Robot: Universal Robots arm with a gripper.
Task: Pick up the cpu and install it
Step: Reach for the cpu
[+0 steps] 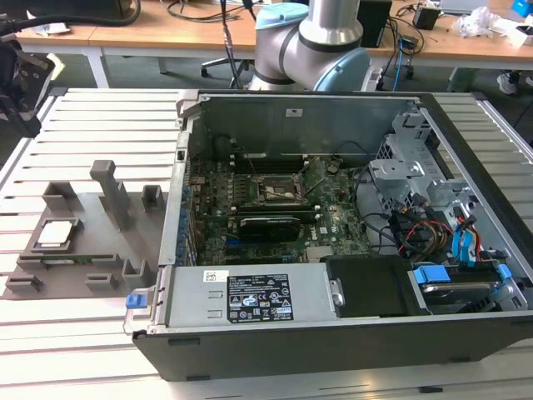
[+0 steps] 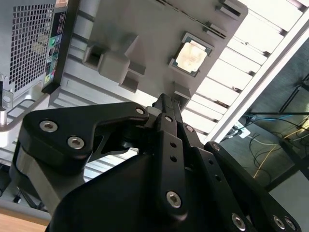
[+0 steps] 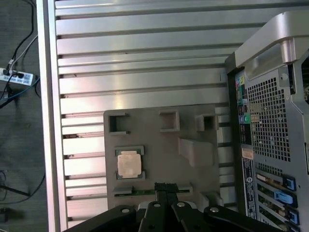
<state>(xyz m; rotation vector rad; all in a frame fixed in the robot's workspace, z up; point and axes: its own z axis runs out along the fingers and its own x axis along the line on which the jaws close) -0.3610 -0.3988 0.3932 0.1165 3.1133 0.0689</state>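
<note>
Hovering closed, empty gripper above cpu

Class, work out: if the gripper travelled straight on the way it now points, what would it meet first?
Probably the grey fixture plate, near its edge beside the cpu, not the cpu itself; the gripper hangs above it, depth unclear.

Nothing I can actually read here. The white label on the power supply has rows of print (way too tiny for me), same with the small sticker on the case wall.
</note>
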